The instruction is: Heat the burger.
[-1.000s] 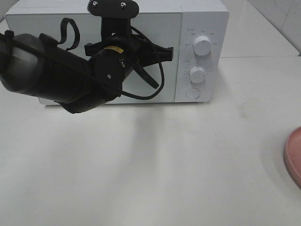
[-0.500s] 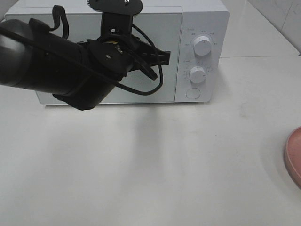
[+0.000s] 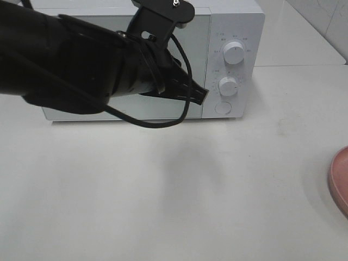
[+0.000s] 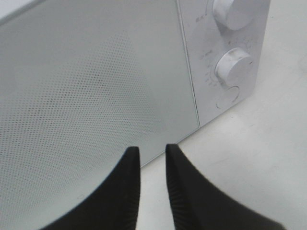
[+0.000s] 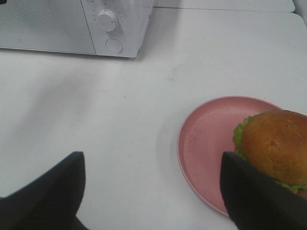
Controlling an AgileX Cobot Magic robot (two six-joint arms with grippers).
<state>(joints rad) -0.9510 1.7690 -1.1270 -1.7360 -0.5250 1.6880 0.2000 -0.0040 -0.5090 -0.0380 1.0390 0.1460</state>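
The burger (image 5: 272, 143), with its golden-brown bun and green lettuce frill, sits on a pink plate (image 5: 206, 139) on the white table, seen in the right wrist view. My right gripper (image 5: 153, 179) hovers open over the table beside the plate, with nothing between its fingers. The white microwave (image 3: 234, 22) stands at the back with its door (image 4: 96, 86) closed. My left gripper (image 3: 204, 95) is in front of the door's right edge, near the control panel. Its fingertips (image 4: 170, 153) stand a narrow gap apart and hold nothing.
The microwave panel carries two round knobs (image 3: 234, 51) (image 3: 228, 86) and a round button (image 3: 223, 107). In the high view only the pink plate's rim (image 3: 340, 179) shows, at the right edge. The left arm's black bulk covers much of the door.
The left arm has swung right and its gripper tip has dropped lower along the door's right edge, toward the lower knob. The plate and the microwave have not moved.
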